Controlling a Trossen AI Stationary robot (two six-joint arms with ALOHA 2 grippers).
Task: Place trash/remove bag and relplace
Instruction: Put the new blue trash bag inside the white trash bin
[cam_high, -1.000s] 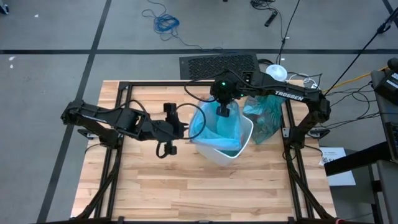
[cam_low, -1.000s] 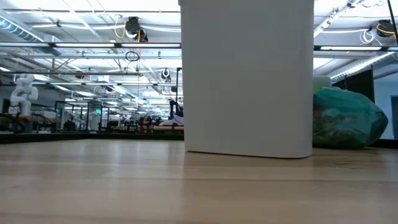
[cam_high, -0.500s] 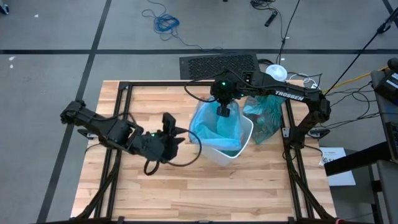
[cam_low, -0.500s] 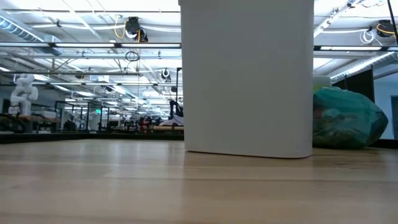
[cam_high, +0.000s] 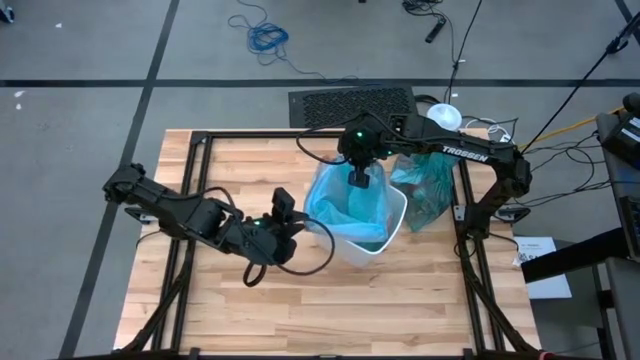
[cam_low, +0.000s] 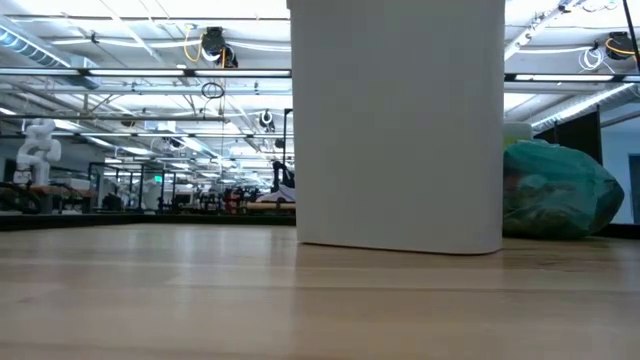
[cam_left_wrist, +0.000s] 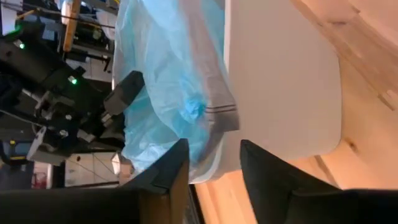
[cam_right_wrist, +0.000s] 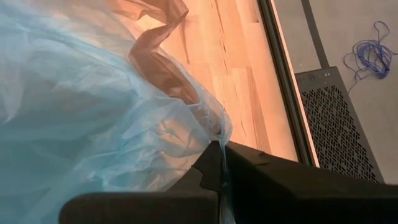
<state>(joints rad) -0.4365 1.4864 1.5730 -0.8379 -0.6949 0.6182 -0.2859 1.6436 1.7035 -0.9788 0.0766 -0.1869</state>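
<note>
A white bin stands right of the table's middle, and a pale sky-blue bag is draped into it and over its rim. My right gripper hangs above the bin's far rim, shut on this bag. Left of the bin, my left gripper is open; its fingers point at the bin's wall and touch nothing. The teal-green bag, bulging, rests on the table against the bin's right side and also shows in the low view. The trash is hidden. My right gripper pinches the pale blue bag's upper edge between its two shut fingers, at the bin's far side. The fingers come from above, pointing down. The plastic is gathered at the fingers, and the rest of it hangs slack into the bin.
A white-lidded canister stands at the far right corner behind the teal-green bag. Black frame rails run along the table's left and right sides. The wooden top near the front edge is bare.
My left gripper has drawn back from the bag's left edge toward the table's near edge, then come a little toward the bin, turning its fingers at the bin's wall. My right gripper and both bags have kept still.
</note>
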